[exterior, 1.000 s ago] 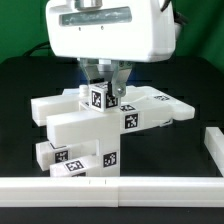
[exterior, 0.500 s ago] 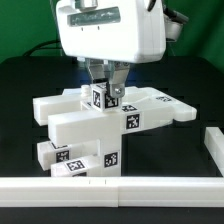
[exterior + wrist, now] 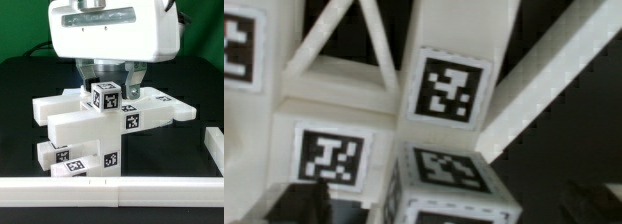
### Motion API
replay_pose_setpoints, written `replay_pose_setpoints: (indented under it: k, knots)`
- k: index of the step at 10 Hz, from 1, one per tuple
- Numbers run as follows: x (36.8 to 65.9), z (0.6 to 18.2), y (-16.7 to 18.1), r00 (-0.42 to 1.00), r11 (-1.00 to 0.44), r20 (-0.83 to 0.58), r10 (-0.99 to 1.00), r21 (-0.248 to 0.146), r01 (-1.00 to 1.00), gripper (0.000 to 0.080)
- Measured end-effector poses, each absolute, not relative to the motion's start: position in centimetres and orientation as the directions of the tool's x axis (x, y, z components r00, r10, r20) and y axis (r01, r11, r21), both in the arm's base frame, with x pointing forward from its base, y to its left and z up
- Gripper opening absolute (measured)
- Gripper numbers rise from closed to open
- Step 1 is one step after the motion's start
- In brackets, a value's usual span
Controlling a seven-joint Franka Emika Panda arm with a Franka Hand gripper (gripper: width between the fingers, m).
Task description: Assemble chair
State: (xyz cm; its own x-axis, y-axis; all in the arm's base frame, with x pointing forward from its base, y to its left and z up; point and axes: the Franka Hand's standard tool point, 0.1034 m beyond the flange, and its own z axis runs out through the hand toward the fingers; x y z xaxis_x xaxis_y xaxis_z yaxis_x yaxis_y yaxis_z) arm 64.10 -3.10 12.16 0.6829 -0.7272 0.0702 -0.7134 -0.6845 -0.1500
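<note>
The glossy white gripper (image 3: 110, 78) hangs with its dark fingers spread wide and holds nothing. It flanks a small tagged white plastic cube (image 3: 105, 97) that sits atop the chunky, square-edged white plastic chair (image 3: 85, 128). The chair lies on the matte black table (image 3: 15, 120), behind a long plain white rail (image 3: 100, 188).

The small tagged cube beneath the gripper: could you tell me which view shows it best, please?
The exterior view: the small cube shows whole, sitting on the chair below the open gripper. The wrist view shows it close, blurred and cropped.
</note>
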Motion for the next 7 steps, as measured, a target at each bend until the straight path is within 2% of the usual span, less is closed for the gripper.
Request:
replay_pose_setpoints:
  k: [4,6,7]
  knots:
    - [64.08,12.14,-3.23,0.885,-0.891,0.117,-0.451,-0.116,-0.439,0.0649]
    - [64.06,12.13,-3.31,0.965,-0.975,0.141,-0.219,-0.064,-0.212,0.0649]
    - [64.06,12.13,-3.32,0.979,-0.989,0.146,-0.142,-0.053,-0.135,0.0649]
